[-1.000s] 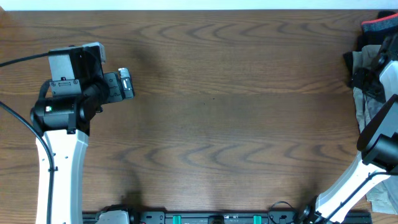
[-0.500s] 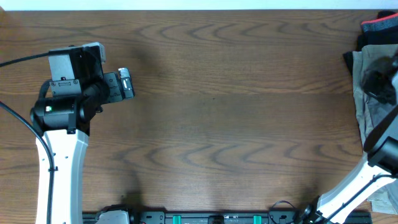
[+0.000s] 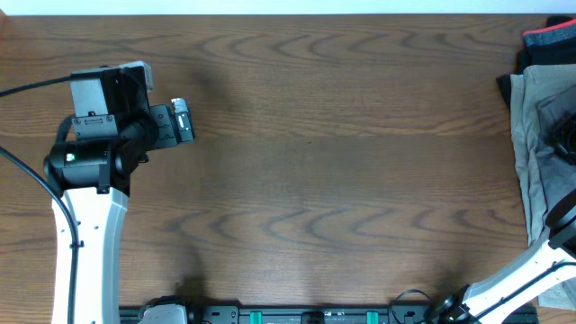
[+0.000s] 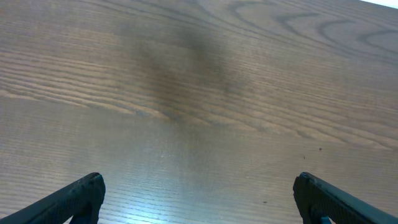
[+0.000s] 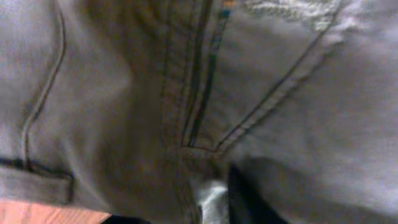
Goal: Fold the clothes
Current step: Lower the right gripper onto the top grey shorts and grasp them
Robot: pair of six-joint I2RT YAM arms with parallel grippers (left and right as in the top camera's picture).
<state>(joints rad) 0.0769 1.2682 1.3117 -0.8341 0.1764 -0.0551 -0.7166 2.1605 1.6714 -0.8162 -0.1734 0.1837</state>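
A pile of clothes lies at the table's right edge. A pale grey-khaki garment is on top, and a dark piece with a red band lies behind it. My right gripper is down on the pile, half out of the overhead view. The right wrist view is filled with blurred grey cloth showing seams and pocket stitching. One dark finger shows against the cloth, and the jaw gap is hidden. My left gripper is open and empty over bare wood at the far left.
The brown wooden table spreads between the two arms. The left arm's white link stands at the front left, and the right arm's link rises from the front right. A black rail runs along the front edge.
My right gripper has moved to the right over the clothes pile, further out of the overhead view. The left arm has not moved.
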